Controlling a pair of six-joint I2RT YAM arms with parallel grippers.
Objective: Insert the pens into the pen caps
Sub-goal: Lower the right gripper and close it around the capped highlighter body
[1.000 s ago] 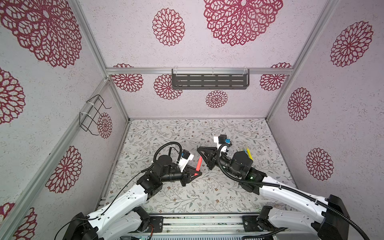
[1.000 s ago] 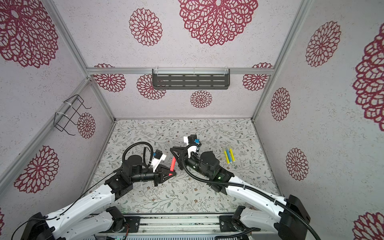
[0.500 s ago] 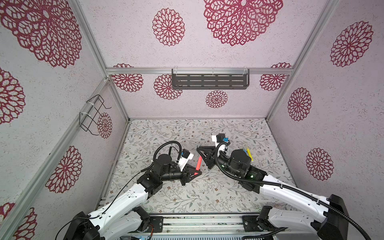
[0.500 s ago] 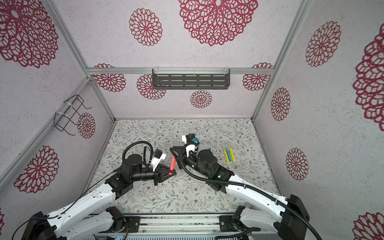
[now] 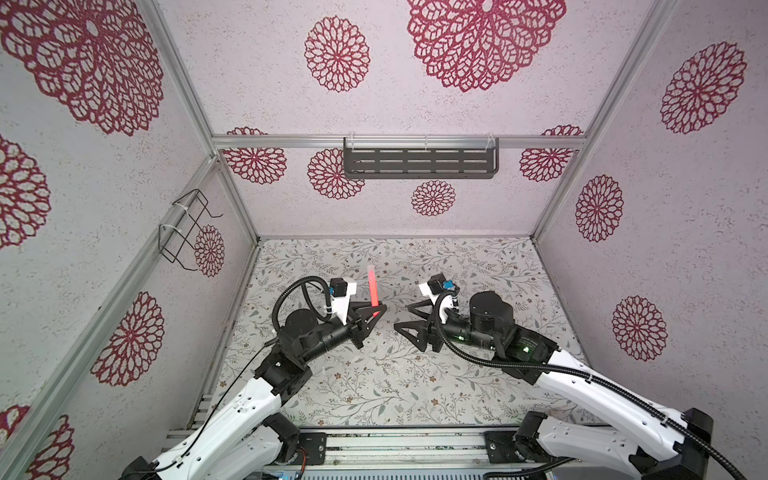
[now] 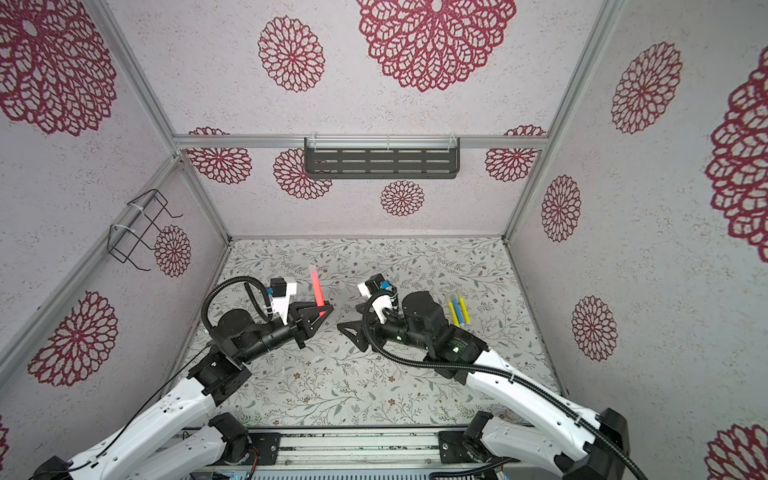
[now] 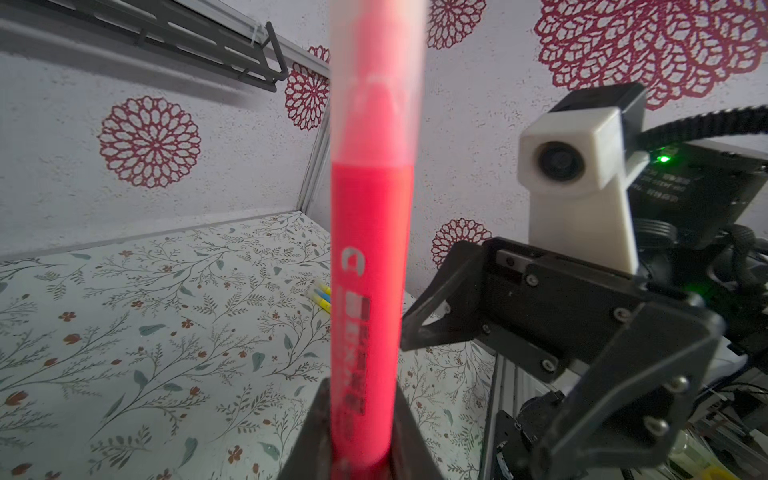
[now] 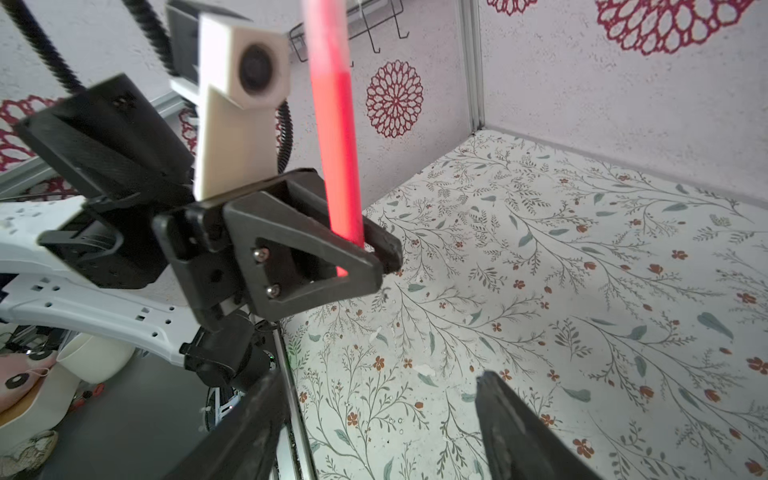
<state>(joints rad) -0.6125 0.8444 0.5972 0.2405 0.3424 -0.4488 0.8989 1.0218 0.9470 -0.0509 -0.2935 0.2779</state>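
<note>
Bright, even, diffuse; soft shadow under wall shelf [image 5: 419, 163]. Wide-angle bending at edges in both top views. Blurred up close in left wrist view: red-pink pen [image 7: 371, 257].

The red-pink pen [image 5: 373, 291] was bright neon w/ a pale logo + darker print on the barrel. Its cap [image 7: 376, 83] was translucent whitish, pink showing thru. Three pens [image 6: 458, 309] on the mat ran yellow, blue, yellow. The mat [image 5: 374, 374] was off-white w/ grey-green leafy sprigs + small red-brown flowers. The walls [image 5: 415, 104] were pale, speckled, w/ crimson lace rosettes of diff. sizes. L gripper [image 5: 378, 309] & R gripper [image 5: 402, 317] were black, the arms [image 5: 249, 411] white. The shelf [image 5: 419, 163] was dark grey, the wire rack [image 5: 185, 232] black.
</note>
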